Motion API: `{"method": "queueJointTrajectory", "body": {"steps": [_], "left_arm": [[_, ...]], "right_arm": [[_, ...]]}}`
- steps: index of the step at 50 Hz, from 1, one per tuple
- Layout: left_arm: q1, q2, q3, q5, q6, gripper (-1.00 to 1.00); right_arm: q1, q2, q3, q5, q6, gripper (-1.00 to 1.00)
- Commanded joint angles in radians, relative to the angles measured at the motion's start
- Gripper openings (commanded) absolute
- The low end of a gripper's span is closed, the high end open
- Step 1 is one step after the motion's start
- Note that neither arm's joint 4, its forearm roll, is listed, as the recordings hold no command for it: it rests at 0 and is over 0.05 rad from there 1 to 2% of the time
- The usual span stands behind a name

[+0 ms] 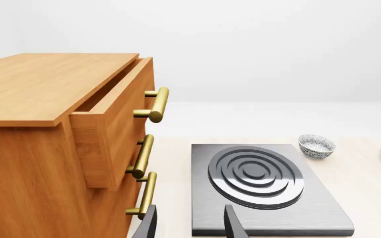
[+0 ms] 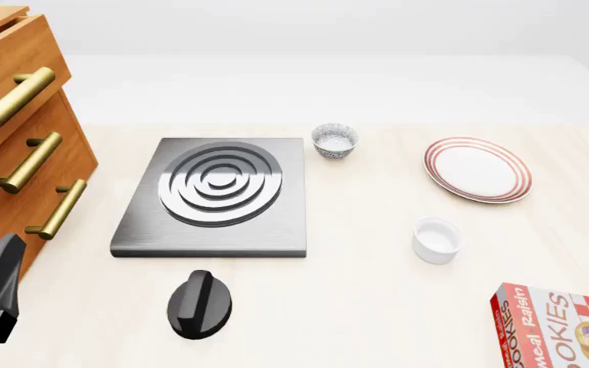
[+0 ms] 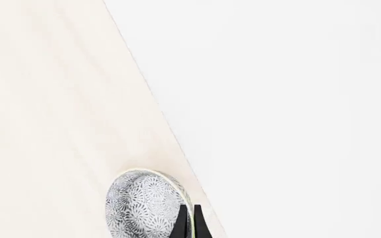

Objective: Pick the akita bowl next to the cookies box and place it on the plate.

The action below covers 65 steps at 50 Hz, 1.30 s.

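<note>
Tabletop (image 2: pixel 376 307), pale wood, holding the following, all placed with reference to the cooktop (image 2: pixel 215 195).

- Cooktop: flat grey slab with concentric dark rings, lying left of centre.
- Wooden cabinet (image 1: pixel 38 124): stands just left of the cooktop; three brass bar handles; top drawer (image 1: pixel 114 114) pulled partly out.
- Black knob (image 2: pixel 200 303): on the tabletop just in front of the cooktop, apart from it.
- Second speckled bowl (image 2: pixel 334 140): upright, just beside the cooktop's far right corner.
- Plate (image 2: pixel 477 169): white with red rings, well to the right of the cooktop, beyond the second speckled bowl.
- White cup (image 2: pixel 437 239): plain, right of the cooktop's near edge, nearer than the plate.
- Cookies box (image 2: pixel 561 326): far right and nearer than the cooktop, cut off by the frame.
- Akita bowl (image 3: pixel 144 203): outside the front view; seen only from the right wrist, at the tabletop's edge.
- Right gripper (image 3: pixel 189 225): fingers nearly together, pinching the akita bowl's rim.
- Left gripper (image 1: pixel 190 228): fingers spread wide, holding nothing, poised in front of the cabinet, nearer than the cooktop.
</note>
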Motion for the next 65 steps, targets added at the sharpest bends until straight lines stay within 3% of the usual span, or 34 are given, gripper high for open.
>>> {"method": "queueJointTrajectory", "body": {"steps": [1,10,25,31,35,40,44,45,51,65], "left_arm": [[0.0,0.0,0.0,0.0,0.0,1.0],[0.0,0.0,0.0,0.0,0.0,1.0],[0.0,0.0,0.0,0.0,0.0,1.0],[0.0,0.0,0.0,0.0,0.0,1.0],[0.0,0.0,0.0,0.0,0.0,1.0],[0.0,0.0,0.0,0.0,0.0,1.0],[0.0,0.0,0.0,0.0,0.0,1.0],[0.0,0.0,0.0,0.0,0.0,1.0],[0.0,0.0,0.0,0.0,0.0,1.0],[0.0,0.0,0.0,0.0,0.0,1.0]], "right_arm": [[0.052,-0.077,0.004,-0.002,0.032,-1.0],[0.132,-0.109,-0.056,0.062,0.12,-1.0],[0.21,-0.123,-0.176,0.166,0.209,-1.0],[0.265,-0.095,-0.246,0.219,0.276,-1.0],[0.268,-0.084,-0.269,0.229,0.28,-1.0],[0.299,-0.051,-0.326,0.264,0.33,-1.0],[0.301,-0.041,-0.35,0.276,0.334,-1.0],[0.316,-0.031,-0.366,0.289,0.36,-1.0],[0.309,-0.017,-0.391,0.291,0.36,-1.0],[0.37,0.034,-0.43,0.304,0.456,-1.0]]}}
